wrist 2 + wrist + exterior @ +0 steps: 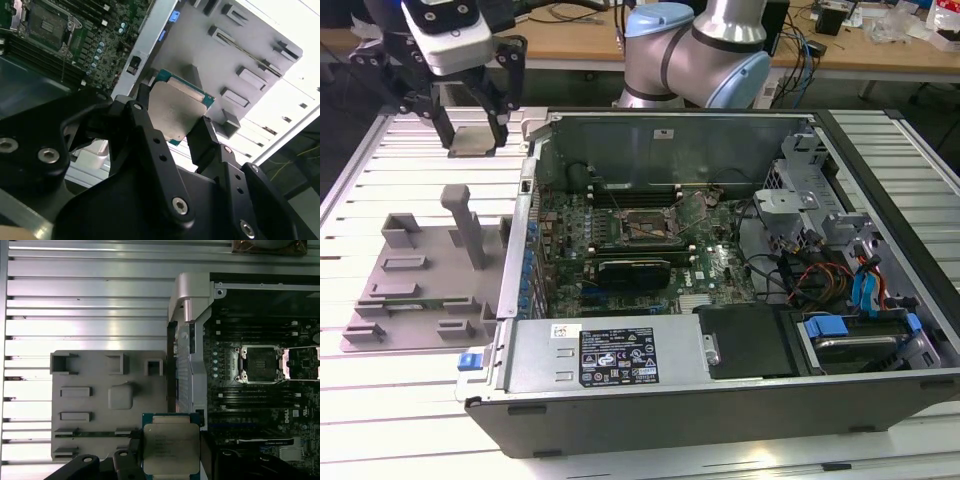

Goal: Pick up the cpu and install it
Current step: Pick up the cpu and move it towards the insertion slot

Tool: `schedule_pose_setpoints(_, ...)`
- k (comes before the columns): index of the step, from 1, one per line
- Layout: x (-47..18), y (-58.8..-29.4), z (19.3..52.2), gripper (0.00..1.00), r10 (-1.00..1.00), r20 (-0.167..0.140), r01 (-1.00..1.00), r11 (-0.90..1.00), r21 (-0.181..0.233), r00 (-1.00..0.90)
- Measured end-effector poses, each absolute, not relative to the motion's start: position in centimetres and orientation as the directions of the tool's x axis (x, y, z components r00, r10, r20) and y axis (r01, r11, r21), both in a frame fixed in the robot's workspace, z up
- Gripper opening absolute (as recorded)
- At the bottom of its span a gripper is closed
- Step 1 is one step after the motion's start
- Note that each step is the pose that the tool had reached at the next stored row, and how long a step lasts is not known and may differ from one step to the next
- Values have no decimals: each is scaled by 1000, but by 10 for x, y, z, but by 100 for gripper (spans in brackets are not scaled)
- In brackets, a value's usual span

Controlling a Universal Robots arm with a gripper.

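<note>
The cpu (475,140) is a flat square chip with a silver-grey top and a green rim. It hangs in the air at the exterior view's upper left, above the slatted table and left of the open computer case. My gripper (472,132) is shut on it, one black finger on each side. Both wrist views show the cpu (175,110) (171,447) held between the fingers (141,125). The open motherboard socket (645,228) (261,362) lies inside the case, to the exterior view's right of the gripper.
A grey fixture plate (420,270) (107,400) with slots and an upright post (468,225) lies on the table below the gripper. The case wall (525,230) stands between plate and motherboard. Cables, drive bays and a power supply (610,350) crowd the case.
</note>
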State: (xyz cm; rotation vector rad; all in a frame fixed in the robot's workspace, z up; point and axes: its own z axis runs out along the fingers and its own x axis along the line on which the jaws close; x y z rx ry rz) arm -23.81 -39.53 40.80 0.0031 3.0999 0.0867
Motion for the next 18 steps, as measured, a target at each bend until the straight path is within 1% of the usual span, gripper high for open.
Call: schedule_pose_setpoints(18,-195,-395,408,55,3,-40,1,998,56,-999)
